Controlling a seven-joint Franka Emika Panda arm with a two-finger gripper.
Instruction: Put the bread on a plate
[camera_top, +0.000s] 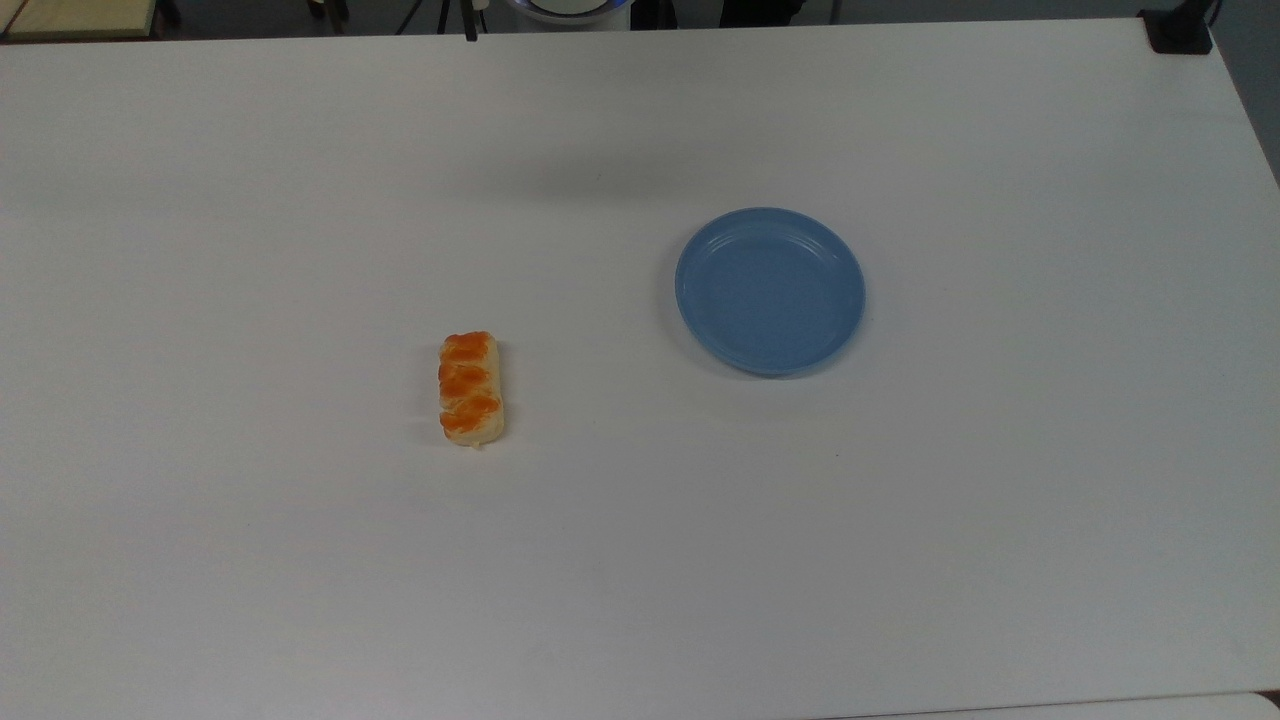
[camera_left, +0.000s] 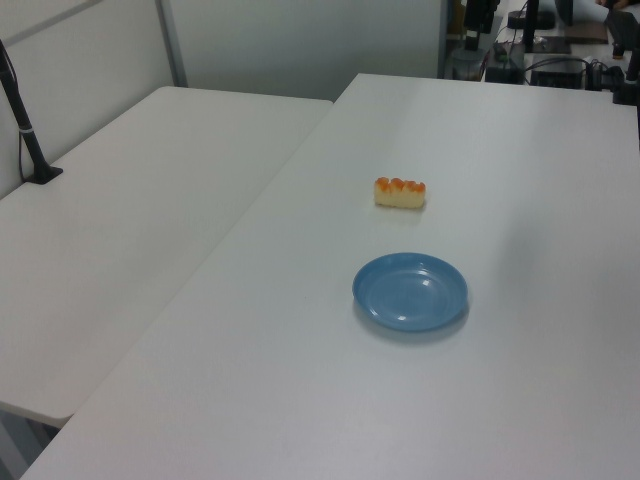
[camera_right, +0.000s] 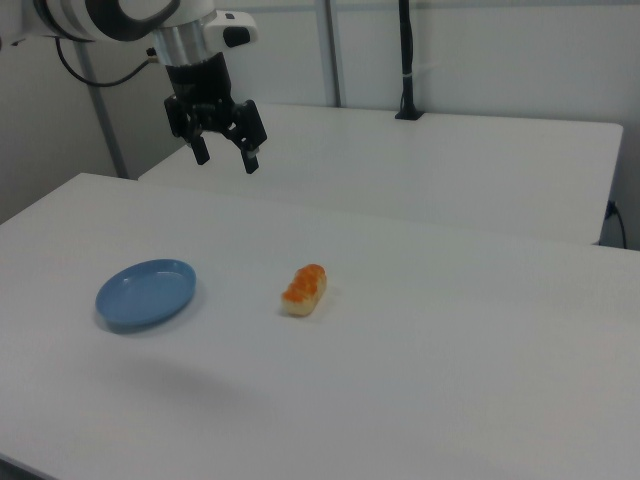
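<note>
Gripper (camera_right: 224, 156): seen in the right view, held high above the table at about 11 o'clock from the bread – its two dark fingers spread apart, pointing down, nothing between them.
Arm: white links and a black wrist are seen at the right view's upper left.
Bread (camera_top: 470, 388): laid flat on the white table (camera_top: 300, 560), its long side running 12 to 6 o'clock in the top view; orange-brown patches face up.
Plate (camera_top: 769, 291): blue, set upright on the table with nothing on it, at about 2 o'clock from the bread in the top view – well apart from it.
Left view: the bread (camera_left: 400, 192) is found at 12 o'clock from the plate (camera_left: 410, 291).
Right view: the plate (camera_right: 145, 294) is placed at 9 o'clock from the bread (camera_right: 304, 289).
</note>
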